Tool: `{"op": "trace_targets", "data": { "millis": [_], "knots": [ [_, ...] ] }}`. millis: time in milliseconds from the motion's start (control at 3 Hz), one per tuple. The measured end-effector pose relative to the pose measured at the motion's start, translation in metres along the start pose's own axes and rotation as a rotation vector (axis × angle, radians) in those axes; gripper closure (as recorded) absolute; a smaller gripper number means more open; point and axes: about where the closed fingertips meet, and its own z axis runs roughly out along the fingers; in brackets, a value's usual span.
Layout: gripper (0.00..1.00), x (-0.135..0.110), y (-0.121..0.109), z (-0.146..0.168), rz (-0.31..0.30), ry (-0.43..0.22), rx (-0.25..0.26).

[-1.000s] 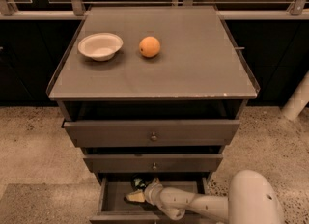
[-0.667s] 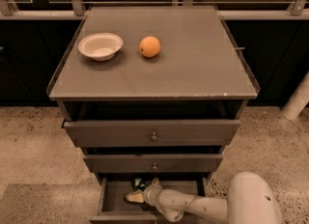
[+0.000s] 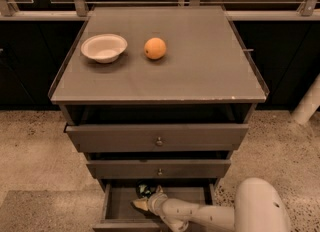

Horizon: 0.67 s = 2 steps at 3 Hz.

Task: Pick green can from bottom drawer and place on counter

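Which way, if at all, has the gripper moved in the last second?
No. The gripper stays in the bottom drawer beside the green can, still slightly left of the middle drawer's knob.

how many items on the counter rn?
2: a white bowl at the back left of the counter, and an orange just right of it. The green can is down in the bottom drawer, with the gripper at it.
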Motion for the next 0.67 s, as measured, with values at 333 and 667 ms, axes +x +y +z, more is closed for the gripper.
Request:
{"op": "trace_targets", "data": {
  "millis": [333, 667],
  "knots": [
    [0.41, 0.0, 0.0, 0.0, 0.0, 0.0, 0.0],
    [0.66, 0.0, 0.0, 0.0, 0.0, 0.0, 0.0]
  ]
}}
